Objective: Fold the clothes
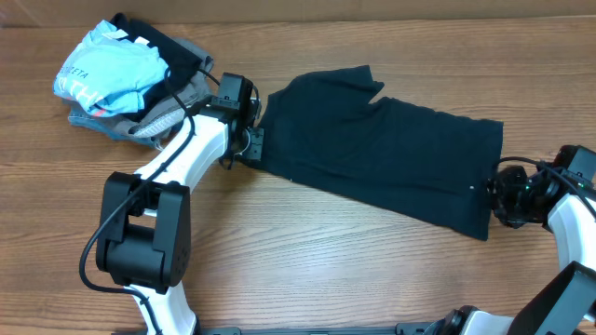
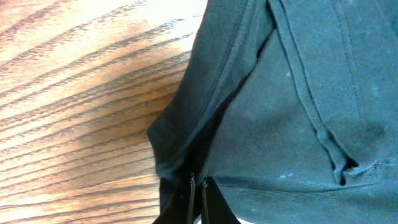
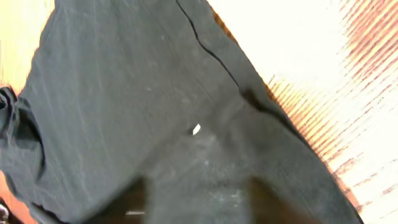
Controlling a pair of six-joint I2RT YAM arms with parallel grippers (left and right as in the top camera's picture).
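Writing: white capitals on blue shirt [image 1: 112, 70], crumpled at far left of table [image 1: 326, 270]; "ETA" legible on one fold, "TH" on another, remainder hidden in creases. Sits atop grey garments [image 1: 163, 116] in one heap.

T-shirt [image 1: 391, 154]: dark, no readable print. Carries one small white mark [image 3: 196, 129], too small to identify as a logo. Lies flat on table, centre to right, stretched at a slant from upper left to lower right, one sleeve pointing to the far edge. Well apart from the heap.

Left arm [image 1: 177, 163]: white, rises from its black base at lower left, reaches up and to the right, ends at T-shirt's left edge. Left gripper [image 2: 199, 202]: clenched, fingertips pressed together on a bunched fold at T-shirt's left end.

Right arm [image 1: 568, 219]: enters from lower right corner, wrist turned toward T-shirt's right edge. Right gripper [image 3: 199, 199]: released, fingers seen only as two blurred shapes set wide apart, T-shirt cloth lying below and between them, nothing pinched.
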